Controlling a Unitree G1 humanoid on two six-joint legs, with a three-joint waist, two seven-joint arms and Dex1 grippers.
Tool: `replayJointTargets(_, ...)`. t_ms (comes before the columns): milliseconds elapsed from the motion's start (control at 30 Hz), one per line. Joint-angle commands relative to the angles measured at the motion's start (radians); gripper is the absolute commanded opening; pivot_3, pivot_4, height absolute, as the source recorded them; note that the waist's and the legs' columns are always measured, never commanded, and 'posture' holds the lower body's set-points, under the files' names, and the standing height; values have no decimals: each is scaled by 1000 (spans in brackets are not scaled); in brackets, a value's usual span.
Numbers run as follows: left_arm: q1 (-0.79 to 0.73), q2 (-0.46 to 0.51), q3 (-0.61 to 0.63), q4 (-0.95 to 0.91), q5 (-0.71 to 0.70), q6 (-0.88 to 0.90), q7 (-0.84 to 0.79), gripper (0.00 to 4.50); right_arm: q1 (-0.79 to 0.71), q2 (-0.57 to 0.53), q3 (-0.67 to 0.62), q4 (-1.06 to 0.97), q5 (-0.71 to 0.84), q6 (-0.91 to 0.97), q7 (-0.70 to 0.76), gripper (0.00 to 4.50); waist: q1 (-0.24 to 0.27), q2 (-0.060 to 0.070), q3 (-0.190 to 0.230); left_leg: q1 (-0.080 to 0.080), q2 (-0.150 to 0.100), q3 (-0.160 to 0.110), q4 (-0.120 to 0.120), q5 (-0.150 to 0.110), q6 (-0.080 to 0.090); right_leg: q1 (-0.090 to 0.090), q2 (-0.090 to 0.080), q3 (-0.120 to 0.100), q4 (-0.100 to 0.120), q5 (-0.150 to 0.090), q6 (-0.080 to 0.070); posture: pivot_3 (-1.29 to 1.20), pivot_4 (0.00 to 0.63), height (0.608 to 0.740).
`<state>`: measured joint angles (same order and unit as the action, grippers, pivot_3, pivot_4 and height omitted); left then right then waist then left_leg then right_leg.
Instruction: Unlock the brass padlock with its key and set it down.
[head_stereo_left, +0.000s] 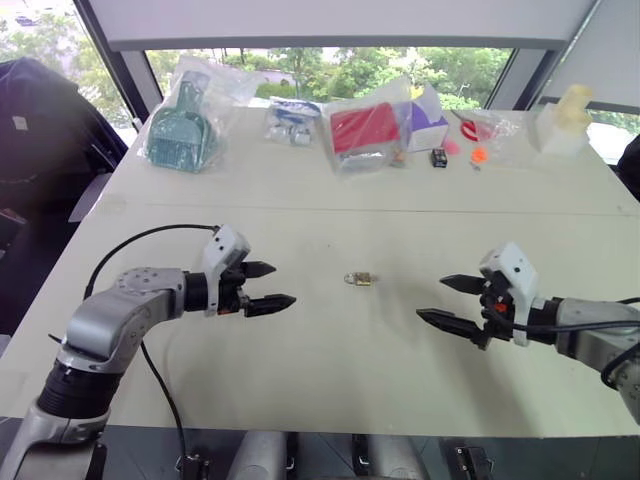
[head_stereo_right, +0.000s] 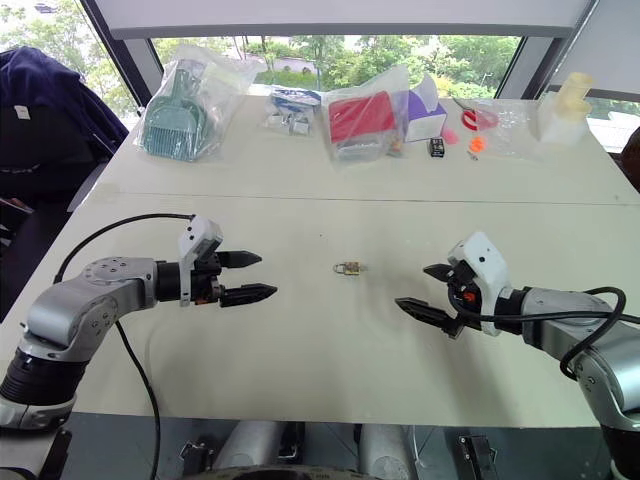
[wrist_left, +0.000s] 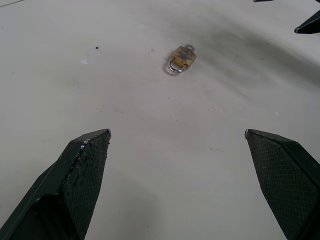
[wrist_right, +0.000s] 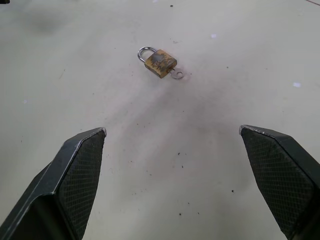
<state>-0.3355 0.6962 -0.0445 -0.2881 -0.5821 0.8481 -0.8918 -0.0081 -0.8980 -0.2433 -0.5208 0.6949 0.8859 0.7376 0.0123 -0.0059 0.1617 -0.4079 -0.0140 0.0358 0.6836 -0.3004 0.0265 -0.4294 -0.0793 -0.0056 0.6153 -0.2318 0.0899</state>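
The brass padlock (head_stereo_left: 359, 279) lies flat on the white table (head_stereo_left: 320, 370), midway between my two arms, its silver shackle toward my left. Its small key (wrist_right: 177, 75) sticks out of the body's base. My left gripper (head_stereo_left: 270, 285) hovers open to the left of the padlock, nothing between its fingers (wrist_left: 82, 170). My right gripper (head_stereo_left: 445, 302) hovers open to the padlock's right, also holding nothing, its fingers (wrist_right: 75, 170) wide apart. Both point inward at the padlock (wrist_left: 181, 58), each a short way off.
Along the table's far edge lie a bagged teal dustpan (head_stereo_left: 185, 128), a small bagged item (head_stereo_left: 290, 122), a red box in a bag (head_stereo_left: 362, 130), a small black box (head_stereo_left: 439, 157), orange bits (head_stereo_left: 478, 154) and a pale foam piece (head_stereo_left: 562, 122). A black cable (head_stereo_left: 150, 370) trails by my left arm.
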Motion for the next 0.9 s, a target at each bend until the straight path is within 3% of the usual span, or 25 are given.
replayJointTargets(33, 1, 14, 9, -24, 8, -35, -14, 4500, -9, 9, -8, -9, -4, -18, -4, 4456, 0, 0, 0, 0, 0, 0, 0, 0, 0, 0, 0, 0, 0, 0, 0, 0, 150, 740)
replayJointTargets(633, -42, 9, 1, -30, 7, -21, -6, 4500, -18, 21, 5, -10, -20, -25, -4, 4456, 0, 0, 0, 0, 0, 0, 0, 0, 0, 0, 0, 0, 0, 0, 0, 0, 150, 740)
replayJointTargets(733, -66, 22, -17, -34, 19, -15, -20, 4500, -37, 16, 31, -1, -33, -35, 7, 4456, 0, 0, 0, 0, 0, 0, 0, 0, 0, 0, 0, 0, 0, 0, 0, 0, 150, 740)
replayJointTargets(900, -148, 124, -96, 11, 61, -49, -160, 4500, -171, -10, 188, 83, -129, -98, 75, 4456, -6, 0, 0, 1, -1, 0, 1, 1, -1, 0, 1, 0, 2, 0, 0, 0, 150, 740)
